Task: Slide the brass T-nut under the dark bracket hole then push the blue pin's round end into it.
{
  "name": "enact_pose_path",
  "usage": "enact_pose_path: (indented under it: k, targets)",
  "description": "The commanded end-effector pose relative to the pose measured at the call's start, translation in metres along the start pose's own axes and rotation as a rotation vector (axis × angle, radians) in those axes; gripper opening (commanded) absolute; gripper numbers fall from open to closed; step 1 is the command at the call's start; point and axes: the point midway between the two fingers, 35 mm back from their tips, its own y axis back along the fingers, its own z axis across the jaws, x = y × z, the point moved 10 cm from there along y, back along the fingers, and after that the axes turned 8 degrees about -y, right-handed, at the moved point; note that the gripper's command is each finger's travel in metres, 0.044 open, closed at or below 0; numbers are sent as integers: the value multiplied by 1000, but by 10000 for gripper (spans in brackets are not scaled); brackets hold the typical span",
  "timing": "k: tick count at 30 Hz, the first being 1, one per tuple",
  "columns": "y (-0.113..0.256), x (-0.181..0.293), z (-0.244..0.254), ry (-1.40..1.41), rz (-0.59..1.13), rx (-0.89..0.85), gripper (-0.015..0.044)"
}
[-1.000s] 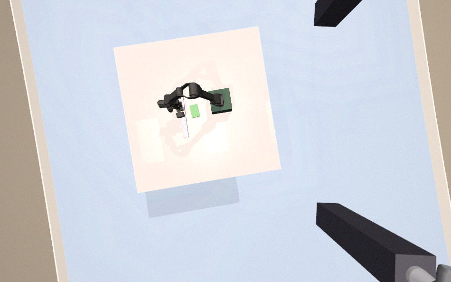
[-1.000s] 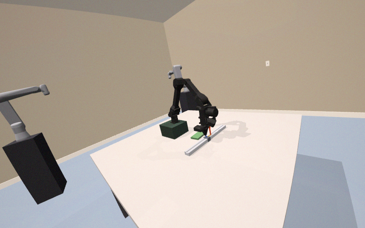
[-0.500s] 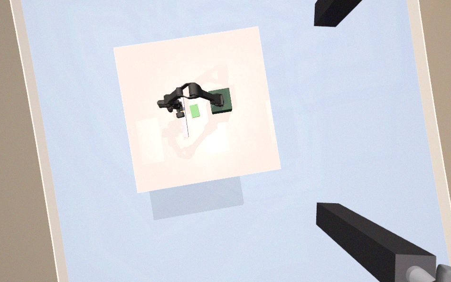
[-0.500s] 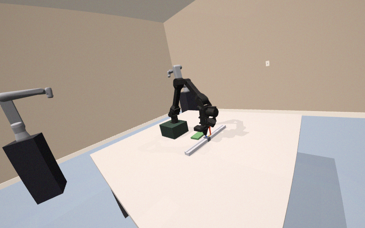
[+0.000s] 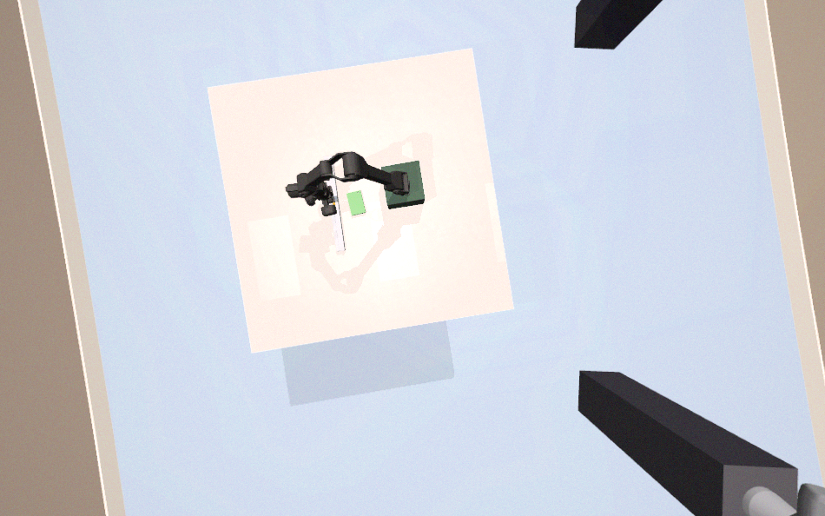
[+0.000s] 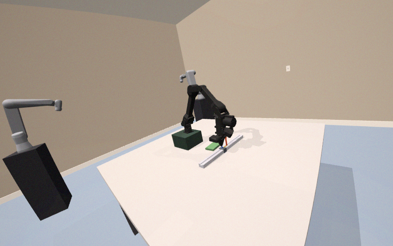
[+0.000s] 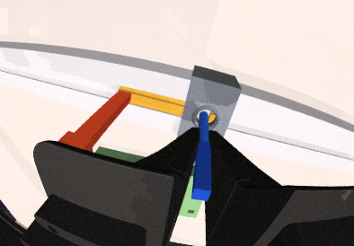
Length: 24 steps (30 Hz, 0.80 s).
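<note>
The claw grips 1 blue pin between 2 fingertips.

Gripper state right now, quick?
Gripper: closed, holding the blue pin, its lower end at the hole in the bracket.
</note>
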Motion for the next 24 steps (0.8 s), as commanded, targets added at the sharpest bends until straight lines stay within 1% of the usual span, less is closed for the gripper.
enact_pose_path:
  k: [1,24]
  targets:
    - [-1,-3,0,1,16,3,-150]
    - [-1,-13,1,1,83,8,-150]
